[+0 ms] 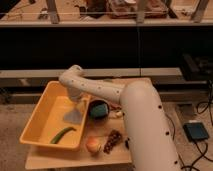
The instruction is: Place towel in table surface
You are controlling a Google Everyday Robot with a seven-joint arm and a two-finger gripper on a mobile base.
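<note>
The towel (74,116) is a pale grey cloth lying in the right part of the yellow tray (35,120), rising to a point at its top. My gripper (80,102) is at the end of the white arm, directly over the towel's top and touching or nearly touching it. The arm's elbow (72,80) bends above the tray's far right corner. The wooden table (70,159) shows in front of the tray.
A green pepper (62,134) lies in the tray's front. A dark bowl (99,109) stands right of the tray. An apple (93,145) and dark grapes (114,141) lie at the table's front. My arm covers the table's right side.
</note>
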